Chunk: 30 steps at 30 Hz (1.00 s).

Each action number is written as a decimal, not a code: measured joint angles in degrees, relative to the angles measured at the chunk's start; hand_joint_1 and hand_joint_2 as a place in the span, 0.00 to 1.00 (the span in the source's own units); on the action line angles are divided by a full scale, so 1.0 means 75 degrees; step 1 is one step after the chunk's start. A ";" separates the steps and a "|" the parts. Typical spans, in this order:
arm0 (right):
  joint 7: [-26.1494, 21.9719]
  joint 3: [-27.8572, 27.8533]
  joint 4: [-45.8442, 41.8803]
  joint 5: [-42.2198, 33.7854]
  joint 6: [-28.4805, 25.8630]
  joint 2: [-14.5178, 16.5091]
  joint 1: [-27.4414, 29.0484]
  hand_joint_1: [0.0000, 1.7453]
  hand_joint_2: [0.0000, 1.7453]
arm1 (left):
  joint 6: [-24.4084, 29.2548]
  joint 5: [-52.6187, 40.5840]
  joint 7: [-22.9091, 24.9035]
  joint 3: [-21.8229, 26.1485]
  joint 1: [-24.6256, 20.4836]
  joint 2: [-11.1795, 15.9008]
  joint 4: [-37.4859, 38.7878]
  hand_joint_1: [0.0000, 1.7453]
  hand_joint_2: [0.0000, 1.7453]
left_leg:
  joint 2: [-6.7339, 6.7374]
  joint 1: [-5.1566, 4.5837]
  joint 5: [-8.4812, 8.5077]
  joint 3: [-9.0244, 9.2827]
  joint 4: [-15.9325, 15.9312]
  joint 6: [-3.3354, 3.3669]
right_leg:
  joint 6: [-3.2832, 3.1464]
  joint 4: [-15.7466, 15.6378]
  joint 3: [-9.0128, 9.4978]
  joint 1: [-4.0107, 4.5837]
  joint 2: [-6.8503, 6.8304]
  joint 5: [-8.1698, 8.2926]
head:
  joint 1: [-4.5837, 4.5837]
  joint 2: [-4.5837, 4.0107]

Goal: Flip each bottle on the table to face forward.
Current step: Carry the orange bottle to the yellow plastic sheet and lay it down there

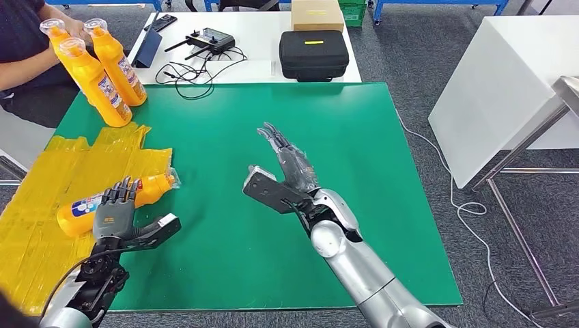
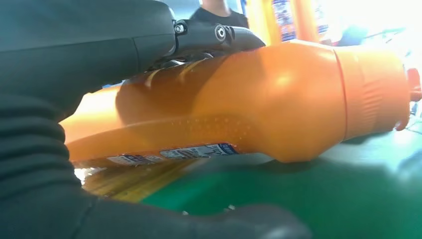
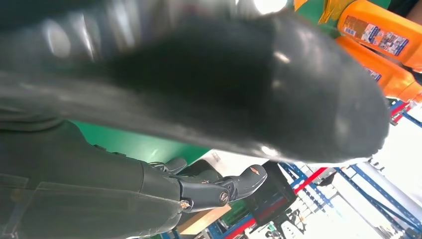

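While left hand (image 1: 115, 213) rests fingers over lying orange bottle (image 1: 113, 202), right hand (image 1: 283, 164) hovers spread, holding nothing.
Bottle lies on its side under left fingers, cap pointing away toward right hand, across yellow sheet (image 1: 41, 205) and green mat (image 1: 341, 137). Three upright orange bottles (image 1: 102, 72) stand well beyond left hand, a person (image 1: 24, 41) behind them.

The head view is evenly and brightly lit, with soft shadows. Both wrist views are blurred up close, and their backgrounds are washed out by overexposed glare.
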 joint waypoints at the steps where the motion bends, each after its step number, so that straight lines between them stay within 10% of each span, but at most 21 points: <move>1: -0.0053 -0.0023 -0.0004 0.0004 -0.0057 -0.0012 0.0024 0.00 0.00 | 0.0180 0.0279 -0.0342 0.0082 0.0013 -0.0033 -0.0012 0.00 0.00 | 0.0000 0.0000 0.0000 -0.0002 0.0001 0.0000 | 0.0000 0.0000 -0.0004 0.0000 0.0000 0.0000 | 0.0000 0.0000; 4: -0.0468 -0.0141 -0.0063 -0.0030 -0.0355 -0.0046 0.0132 0.00 0.00 | 0.0572 0.2352 -0.2482 0.0625 0.0156 -0.0264 -0.0338 0.00 0.00 | 0.0003 0.0000 -0.0001 -0.0015 0.0003 0.0000 | 0.0002 -0.0001 -0.0021 -0.0002 0.0001 0.0001 | -0.0001 0.0000; 8: -0.1446 -0.0382 -0.0120 -0.0283 -0.0598 -0.0061 0.0223 0.00 0.00 | -0.0653 0.6570 -0.4595 0.1256 0.0908 -0.0869 -0.2457 0.00 0.00 | 0.0031 -0.0001 -0.0010 -0.0023 0.0004 0.0004 | 0.0004 -0.0001 -0.0034 -0.0007 0.0020 0.0002 | -0.0002 -0.0001; 16: -0.2087 -0.0597 -0.0123 -0.0557 -0.0674 -0.0029 0.0318 0.00 0.00 | -0.0643 0.9144 -0.4862 0.0733 0.1827 -0.1754 -0.5966 0.00 0.00 | 0.0018 -0.0001 -0.0017 -0.0042 0.0004 0.0011 | 0.0007 -0.0007 -0.0042 -0.0007 0.0013 -0.0002 | -0.0001 0.0000; 30: -0.2629 -0.0598 0.0460 -0.1116 -0.1449 0.0990 0.0132 0.00 0.00 | -0.2163 1.0808 -0.4326 -0.0273 0.1622 -0.2311 -0.6157 0.00 0.00 | 0.0028 0.0009 -0.0015 -0.0045 0.0002 0.0011 | 0.0006 -0.0002 -0.0044 0.0002 0.0018 -0.0001 | -0.0002 0.0000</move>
